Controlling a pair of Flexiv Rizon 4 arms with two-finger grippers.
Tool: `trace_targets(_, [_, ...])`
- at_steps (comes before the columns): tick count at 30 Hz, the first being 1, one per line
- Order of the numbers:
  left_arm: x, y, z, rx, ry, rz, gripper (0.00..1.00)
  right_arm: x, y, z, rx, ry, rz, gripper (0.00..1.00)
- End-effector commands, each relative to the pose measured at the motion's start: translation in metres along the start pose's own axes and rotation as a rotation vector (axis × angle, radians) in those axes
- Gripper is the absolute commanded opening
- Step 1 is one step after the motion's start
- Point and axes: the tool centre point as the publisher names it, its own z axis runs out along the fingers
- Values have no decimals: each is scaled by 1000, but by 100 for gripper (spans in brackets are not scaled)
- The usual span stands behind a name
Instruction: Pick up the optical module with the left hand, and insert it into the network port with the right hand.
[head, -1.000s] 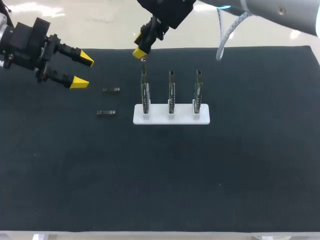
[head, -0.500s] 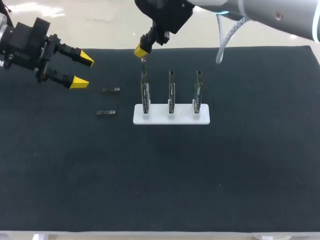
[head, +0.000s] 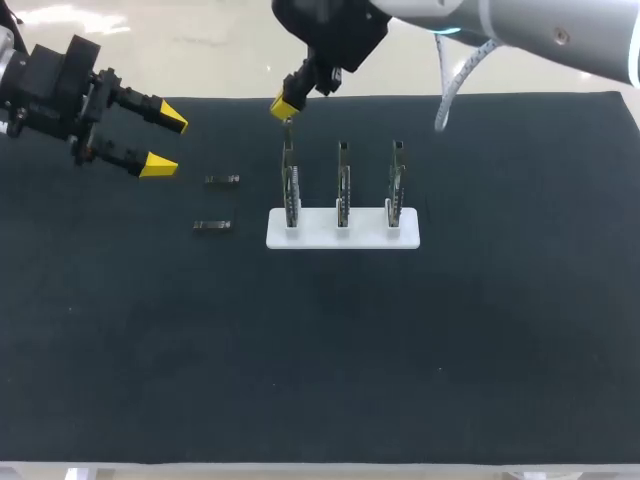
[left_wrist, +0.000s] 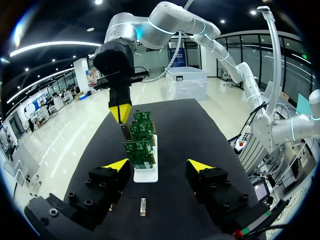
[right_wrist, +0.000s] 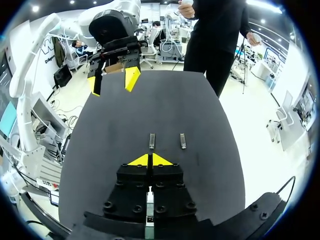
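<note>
A matte black surface (head: 320, 350) with a pale front edge (head: 320, 468) fills the head view. Past its far edge lies a glossy, light floor (head: 200, 60) with bright glare (head: 60, 18). In the left wrist view, strip lights (left_wrist: 45, 49) cross a dark ceiling.

3 circuit boards (head: 288, 180) (head: 343, 180) (head: 397, 180), 1 white base (head: 315, 236). 2 loose modules (head: 222, 179) (head: 212, 226) on 1 mat (head: 400, 350). 1 third module (head: 287, 121), sticking out of leftmost board, below right gripper (head: 284, 106). 2 grippers total, counting left gripper (head: 165, 145).

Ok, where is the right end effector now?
In the head view the right end effector hangs near the back edge of the mat, just above the leftmost circuit board on the white base, shut and empty.
</note>
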Motion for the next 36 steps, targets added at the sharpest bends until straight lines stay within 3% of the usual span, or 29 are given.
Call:
trace_targets(1, [0, -1, 1, -3, 3, 0, 100, 4, 1, 2, 5, -5, -3, 0])
trace_targets(36, [0, -1, 1, -3, 3, 0, 100, 25, -1, 27, 14, -28, -12, 0])
